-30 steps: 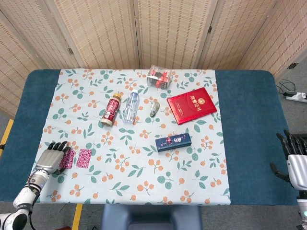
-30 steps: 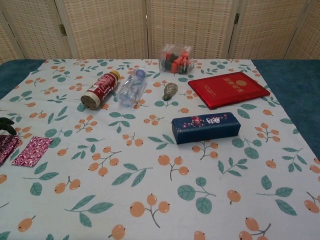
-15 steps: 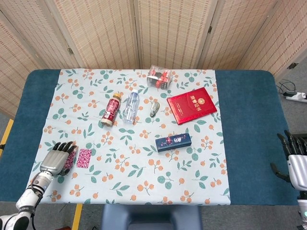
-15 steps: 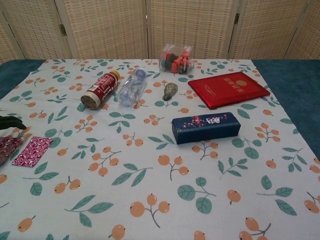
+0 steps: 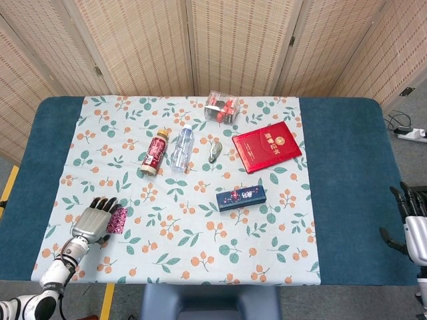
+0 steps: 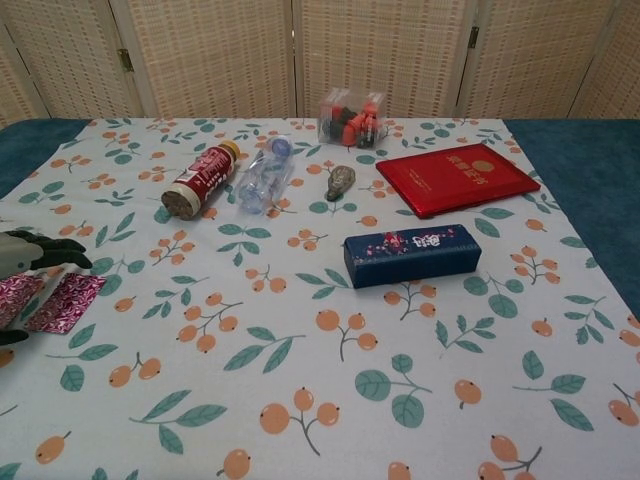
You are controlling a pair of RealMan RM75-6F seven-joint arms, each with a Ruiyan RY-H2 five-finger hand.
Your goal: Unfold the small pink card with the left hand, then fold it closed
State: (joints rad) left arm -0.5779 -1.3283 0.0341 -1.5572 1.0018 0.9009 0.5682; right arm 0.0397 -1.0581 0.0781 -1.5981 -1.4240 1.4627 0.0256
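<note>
Two separate small pink cards lie near the front left of the floral cloth, the right one flat and in plain sight. My left hand [image 5: 93, 217] lies over the left card with its fingers stretched forward and apart. In the chest view both cards show, with cloth between them. The left card lies flat on the cloth under the left hand [image 6: 28, 252], and I cannot tell if it is pinched. My right hand [image 5: 413, 225] hangs off the table's right edge with fingers apart, holding nothing.
At the back middle lie a red-labelled bottle [image 5: 154, 153], a clear water bottle [image 5: 181, 148] and a small grey object [image 5: 214, 151]. A clear box of red items [image 5: 222, 107], a red booklet [image 5: 267, 147] and a dark blue box [image 5: 241, 197] sit further right.
My left hand has slid right, from beside the left card onto it, and that card still lies flat, apart from the right card. My right hand has hardly moved.
</note>
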